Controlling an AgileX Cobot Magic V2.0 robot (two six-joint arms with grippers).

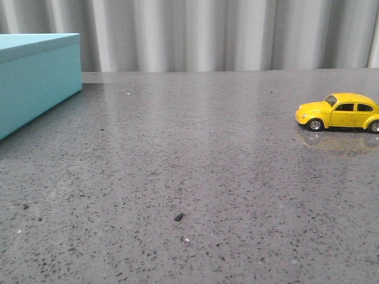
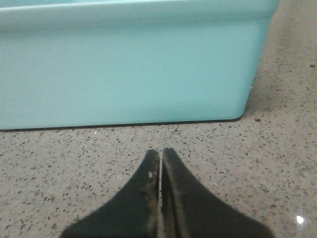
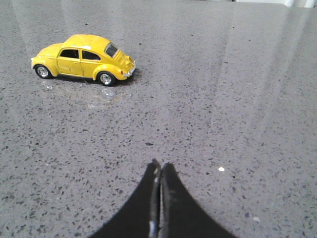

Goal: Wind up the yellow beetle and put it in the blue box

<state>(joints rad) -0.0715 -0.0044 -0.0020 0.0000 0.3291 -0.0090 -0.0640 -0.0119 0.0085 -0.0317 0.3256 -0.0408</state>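
yellow beetle (image 1: 340, 111) sits well apart from blue box (image 1: 35, 74).

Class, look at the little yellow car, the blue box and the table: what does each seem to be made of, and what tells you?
Yellow beetle: glossy painted body, likely metal or hard plastic; it shows highlights, silver hubcaps and dark tyres.
Blue box: matte, flat turquoise sides without glare; card or plastic, unclear.
Table: polished speckled grey, stone-like; it mirrors the car faintly.
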